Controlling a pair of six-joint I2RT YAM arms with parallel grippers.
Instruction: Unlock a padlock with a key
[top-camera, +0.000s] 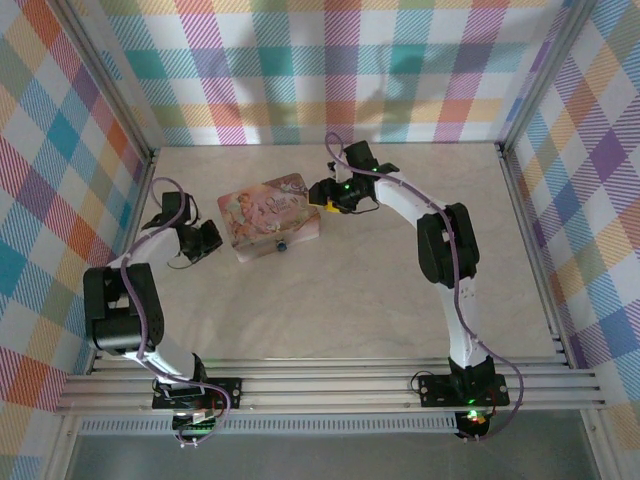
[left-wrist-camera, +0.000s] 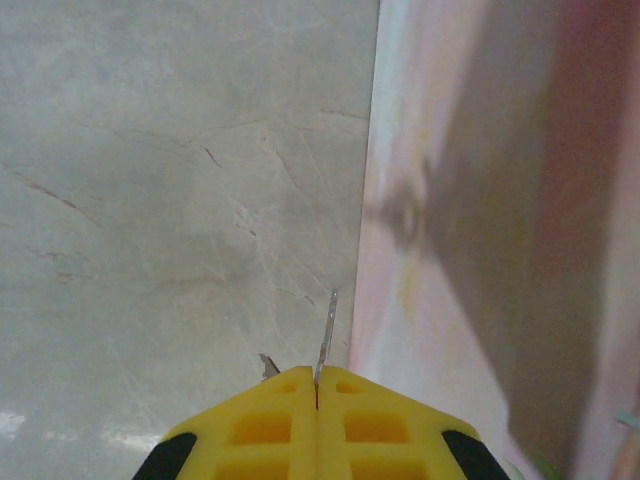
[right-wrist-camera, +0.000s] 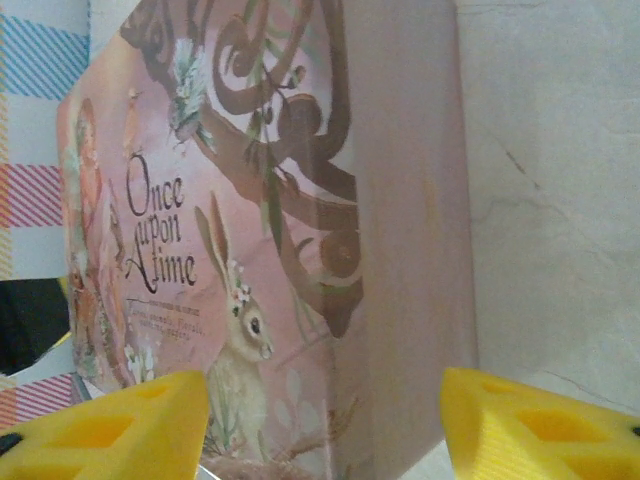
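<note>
Top view: a pink tin (top-camera: 262, 212) lies mid-table (top-camera: 400, 300). The padlock (top-camera: 281, 245) sits against its near side, too small for us to read the shackle. The left tool (top-camera: 207, 240) is just beside the tin's left end, the right tool (top-camera: 328, 197) at its right end.

Left wrist: the left tool (left-wrist-camera: 317, 378) is pressed together, pinching the key (left-wrist-camera: 326, 330), whose blade points along the tin wall (left-wrist-camera: 480, 250). We judge the key is in hand but the lock not yet reached; inserting and turning remain.

Right wrist: the right tool (right-wrist-camera: 322, 400) is spread, with the tin's end (right-wrist-camera: 300, 200) between its fingers. We cannot tell whether they touch it. The tin's corner stands between key and padlock.
</note>
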